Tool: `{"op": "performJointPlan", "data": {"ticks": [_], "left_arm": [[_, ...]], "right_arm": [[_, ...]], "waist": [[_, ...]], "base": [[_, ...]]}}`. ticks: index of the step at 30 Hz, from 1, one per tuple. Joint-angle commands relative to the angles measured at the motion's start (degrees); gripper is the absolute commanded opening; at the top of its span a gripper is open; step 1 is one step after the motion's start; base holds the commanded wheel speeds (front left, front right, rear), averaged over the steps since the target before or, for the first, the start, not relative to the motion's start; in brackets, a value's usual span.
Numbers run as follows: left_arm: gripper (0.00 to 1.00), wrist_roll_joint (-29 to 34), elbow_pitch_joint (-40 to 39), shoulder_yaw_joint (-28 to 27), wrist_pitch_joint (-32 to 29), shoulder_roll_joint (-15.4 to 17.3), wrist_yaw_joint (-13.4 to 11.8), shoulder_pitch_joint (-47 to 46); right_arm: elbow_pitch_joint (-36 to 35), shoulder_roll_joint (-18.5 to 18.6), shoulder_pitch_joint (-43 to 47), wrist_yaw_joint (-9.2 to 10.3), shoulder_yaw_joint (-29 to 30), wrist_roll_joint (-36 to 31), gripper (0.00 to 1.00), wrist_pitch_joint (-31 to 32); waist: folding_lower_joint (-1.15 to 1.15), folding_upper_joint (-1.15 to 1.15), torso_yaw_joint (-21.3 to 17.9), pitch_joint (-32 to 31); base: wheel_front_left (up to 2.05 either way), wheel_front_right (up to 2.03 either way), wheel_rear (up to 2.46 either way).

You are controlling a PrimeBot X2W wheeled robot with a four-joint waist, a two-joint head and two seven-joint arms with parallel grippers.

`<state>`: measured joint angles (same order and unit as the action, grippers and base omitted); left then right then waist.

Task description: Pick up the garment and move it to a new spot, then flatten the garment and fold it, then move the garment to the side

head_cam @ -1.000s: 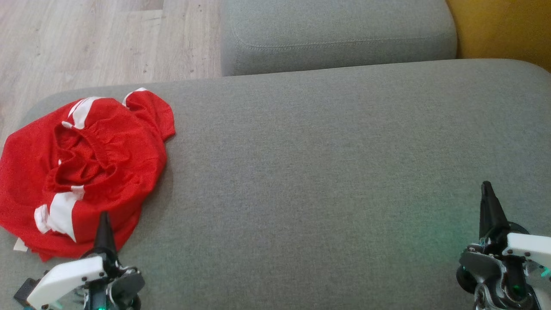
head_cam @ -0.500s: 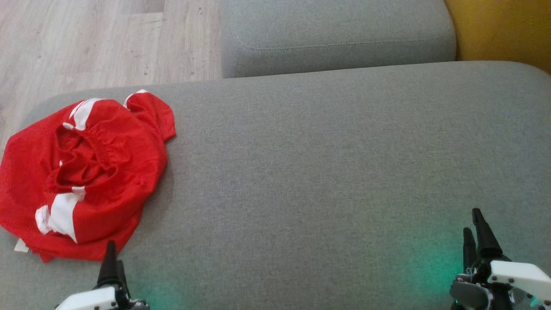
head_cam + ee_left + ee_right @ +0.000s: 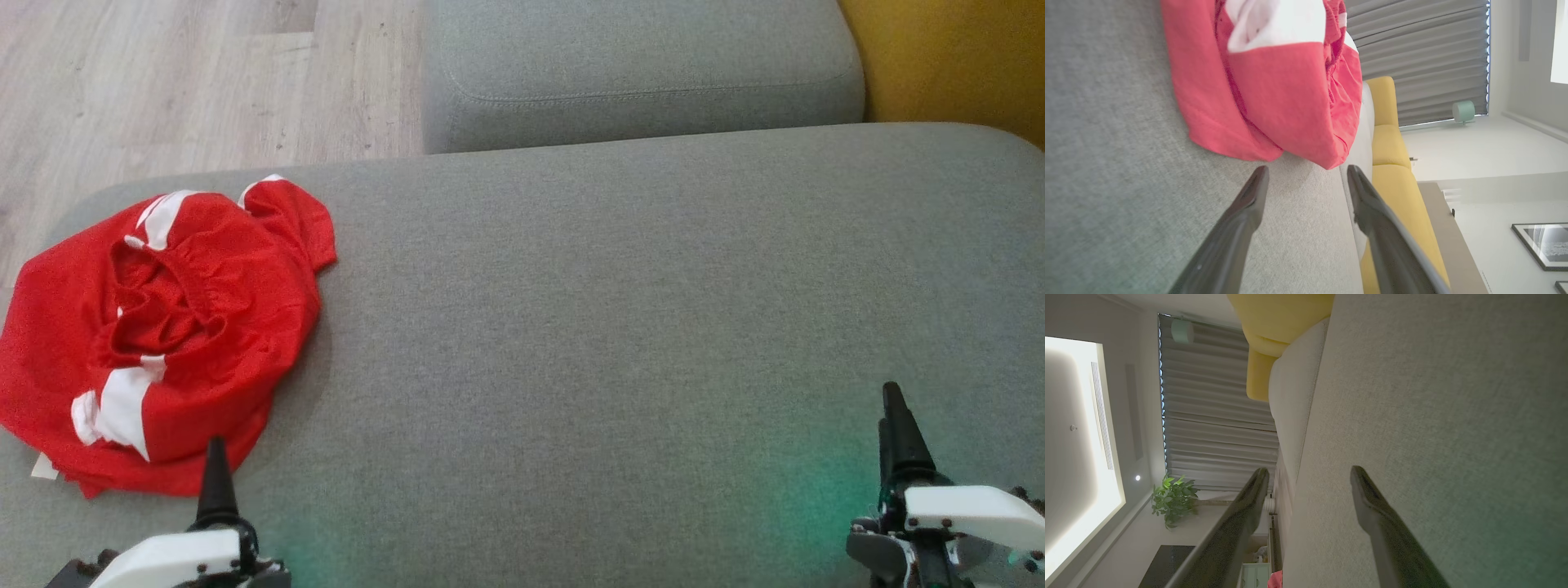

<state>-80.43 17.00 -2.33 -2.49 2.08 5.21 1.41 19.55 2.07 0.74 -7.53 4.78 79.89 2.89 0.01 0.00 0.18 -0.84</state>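
Garment (image 3: 163,327): red with white stripes, crumpled in a heap at the left end of the grey seat (image 3: 612,327), near its edge.
Left hand (image 3: 1306,169): released, fingers spread, holding nothing; tips just short of the garment's near hem.
Right hand (image 3: 1308,470): released, fingers spread, over the seat, well apart from the garment.
Beyond: second grey cushion (image 3: 637,73), yellow upholstery (image 3: 955,57), wood floor (image 3: 163,82).

Crumpled red garment (image 3: 163,327) lies on grey sofa cushion (image 3: 612,327)
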Motion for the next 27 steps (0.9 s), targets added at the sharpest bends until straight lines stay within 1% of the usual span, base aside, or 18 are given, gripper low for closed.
{"op": "performJointPlan", "data": {"ticks": [1, 7, 16, 27], "left_arm": [[1.00, 2.32, -2.67, 0.17, 0.58, 0.38, -0.38, -1.27], [1.00, 6.08, -3.79, 1.00, 1.41, 0.40, -1.20, -0.89], [1.00, 12.73, -5.02, 2.45, 2.93, 0.44, -2.40, -0.19], [1.00, 20.57, -6.28, 4.19, 4.77, 0.49, -3.53, 0.58]], "right_arm": [[-2.52, 0.32, -1.86, 0.01, -0.68, -2.59, 1.00, -0.85], [-3.21, 0.35, -1.57, 0.01, -1.47, -6.16, 1.00, -1.69], [-4.33, 0.39, -1.28, 0.01, -2.96, -13.96, 1.00, -3.22], [-5.54, 0.44, -0.83, 0.02, -4.47, -21.73, 1.00, -5.07]], "waist": [[-0.01, 0.00, 0.03, -0.12], [-0.01, 0.00, 0.07, -0.46], [-0.01, 0.00, 0.12, -1.23], [-0.01, 0.00, 0.42, -2.15]], "base": [[0.00, 0.00, 0.00], [0.00, 0.00, 0.00], [0.00, 0.00, 0.00], [0.00, 0.00, 0.00]]}}
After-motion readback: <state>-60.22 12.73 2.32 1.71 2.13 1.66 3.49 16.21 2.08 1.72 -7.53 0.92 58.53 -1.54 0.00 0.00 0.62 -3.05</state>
